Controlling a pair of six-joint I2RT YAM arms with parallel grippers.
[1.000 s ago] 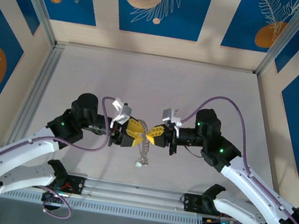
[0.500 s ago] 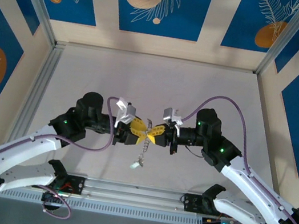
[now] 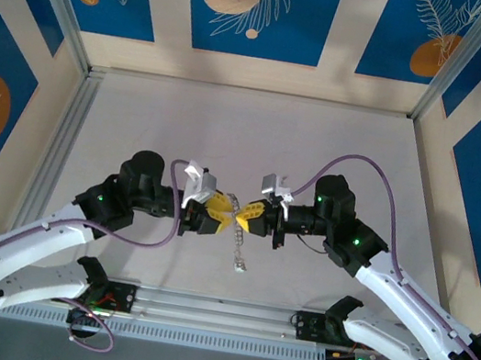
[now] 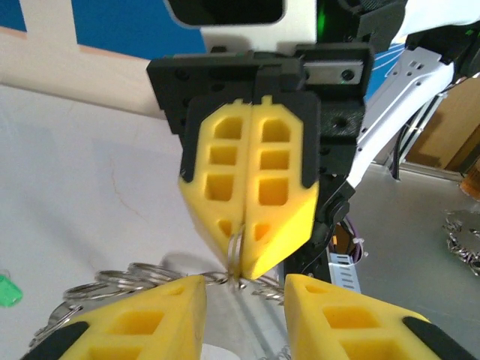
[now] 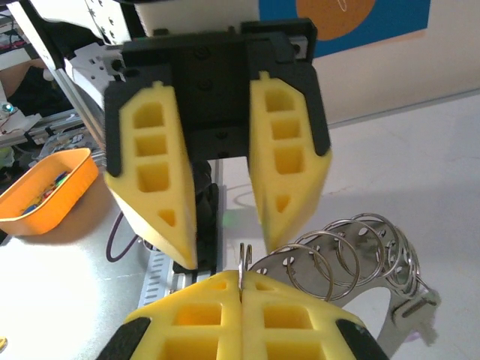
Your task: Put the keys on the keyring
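Observation:
Above the table, my right gripper (image 3: 246, 217) is shut on the keyring (image 5: 242, 259), pinching the thin silvery ring edge-on between its yellow fingers (image 4: 277, 187). The ring's beaded chain hangs down to a small pale tag (image 3: 241, 267). Several linked silvery rings (image 5: 352, 244) fan out beside the held ring. My left gripper (image 3: 219, 213) faces the right one tip to tip. It is open, its fingers (image 5: 154, 180) standing either side of the ring without touching it. The key's green head (image 4: 7, 289) hangs above the table at the far left edge of the left wrist view.
An orange tray (image 5: 45, 191) with small parts sits beyond the table's near edge, behind the left arm. A metal rail (image 3: 217, 311) runs along the front by the arm bases. The pale tabletop (image 3: 248, 135) stretches behind both grippers.
The left gripper pushed right toward the right gripper, then eased back slightly. The hanging chain and tag swung from left to right under the ring. The right arm stayed put.

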